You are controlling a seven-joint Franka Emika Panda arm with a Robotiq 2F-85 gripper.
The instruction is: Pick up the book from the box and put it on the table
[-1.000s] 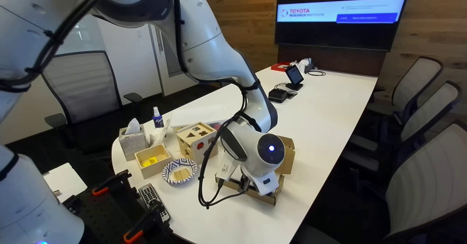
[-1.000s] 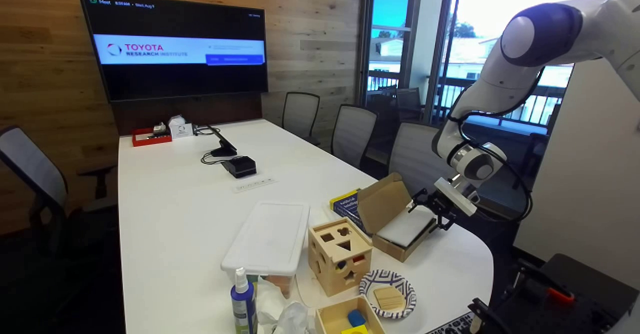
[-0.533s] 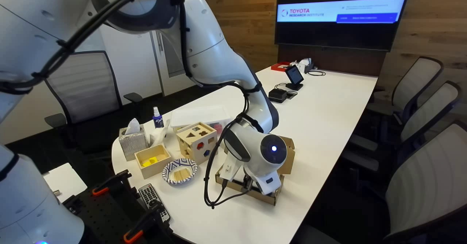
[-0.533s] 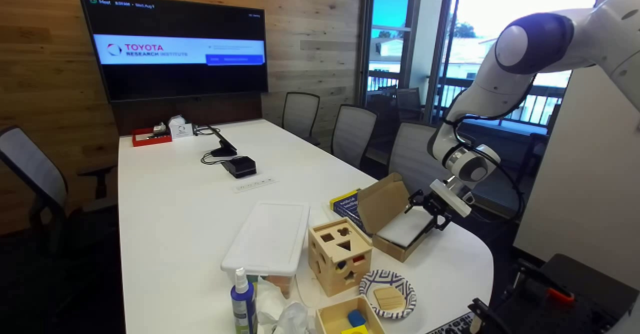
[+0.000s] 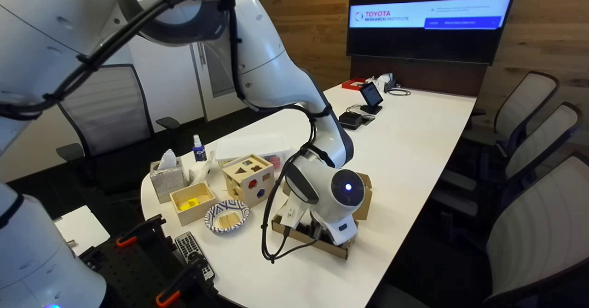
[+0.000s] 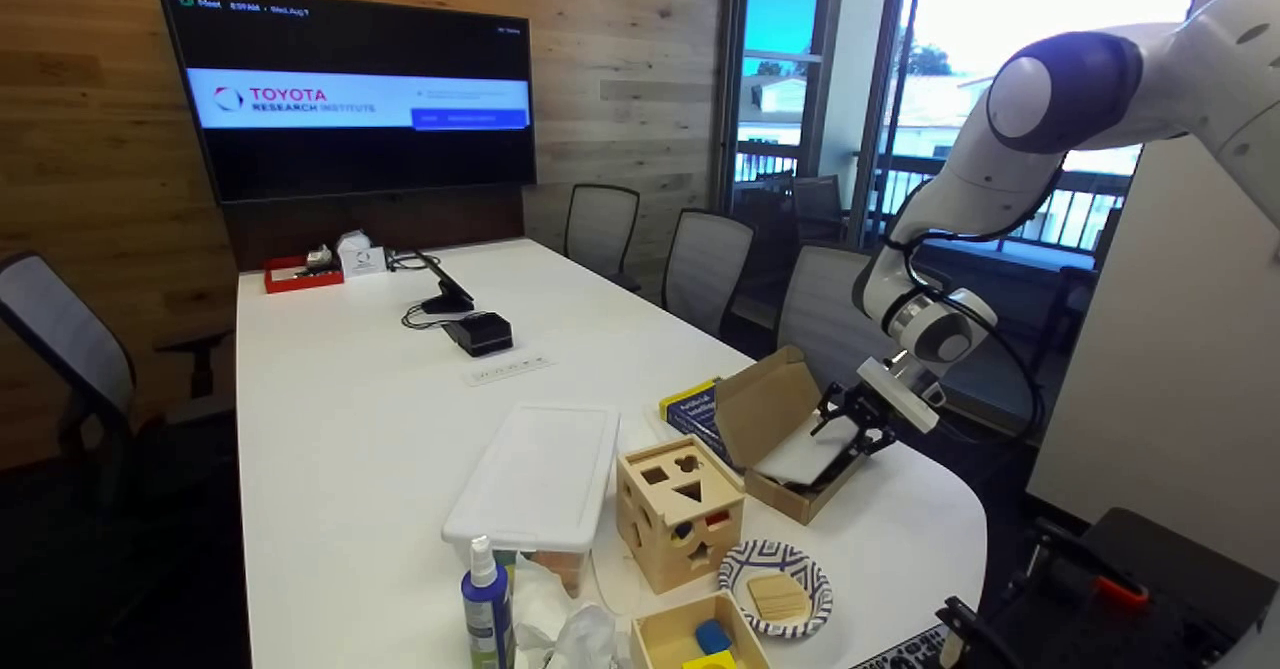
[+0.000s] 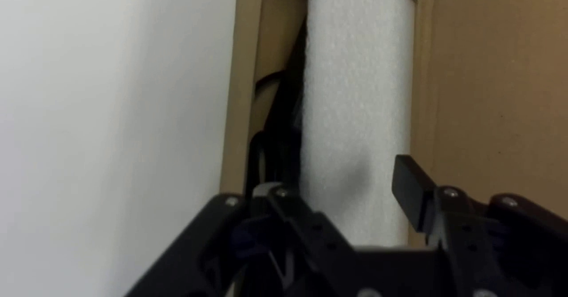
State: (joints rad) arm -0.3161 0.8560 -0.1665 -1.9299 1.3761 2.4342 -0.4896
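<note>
The tan cardboard box [image 6: 785,501] lies open on the white table [image 6: 350,429], its flap raised. It also shows in an exterior view [image 5: 333,249], partly behind my wrist. A white foam sheet [image 6: 805,452] lies in the box. In the wrist view, the foam [image 7: 357,79] has a dark gap beside it with black items. My gripper [image 6: 850,427] is at the box's open side. In the wrist view, my gripper [image 7: 335,181] is open; one finger is over the gap, the other near the flap hinge, with foam between. A blue-and-yellow book [image 6: 697,414] lies behind the flap.
A wooden cube with holes [image 6: 650,554] stands beside the box. A white-lidded bin [image 6: 540,474], a patterned plate [image 6: 738,604], a small wooden tray [image 6: 655,639] and a spray bottle [image 6: 488,614] are nearby. A remote [image 5: 186,246] lies at the table's edge.
My gripper has moved a little toward the flap over the box. The foam sheet has shifted or tilted, and a dark gap now shows along its near edge. The box stays in place.
</note>
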